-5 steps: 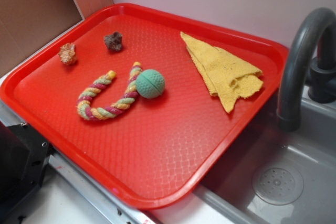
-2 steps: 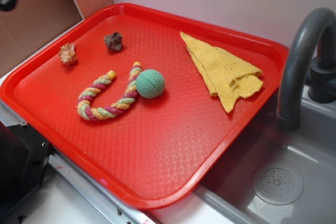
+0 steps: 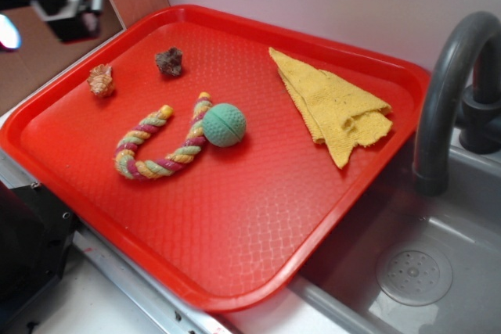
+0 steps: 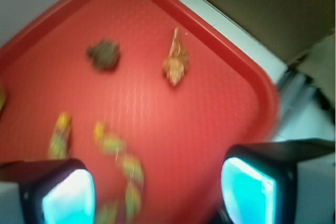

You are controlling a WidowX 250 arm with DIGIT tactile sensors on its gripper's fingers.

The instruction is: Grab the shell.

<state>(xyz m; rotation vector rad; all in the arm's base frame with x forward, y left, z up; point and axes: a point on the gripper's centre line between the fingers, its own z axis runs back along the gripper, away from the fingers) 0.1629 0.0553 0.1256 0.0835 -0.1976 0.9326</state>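
The shell (image 3: 101, 80) lies free on the red tray (image 3: 258, 217) near its far left rim, pale orange-tan and spiky. Just beside the shell, further along that rim, sits the dark brown lump (image 3: 169, 61) (much the same size, so easy to mistake for it), and nearer the tray's middle lie the coloured rope toy (image 3: 160, 142) and the green ball (image 3: 224, 124), with the yellow cloth (image 3: 333, 105) well apart on the far side. The pincer (image 4: 157, 187) hangs above and outside the rim near the shell, its two pads spread wide with nothing between them. The likely trouble, I judge, is a descent that drifts toward the lump, or pads that nudge the light shell against the raised rim and pinch air. The wrist view is blurred, so the shell's ridges and exact lie are hard to read; in the exterior view the arm is cut off at the corner.
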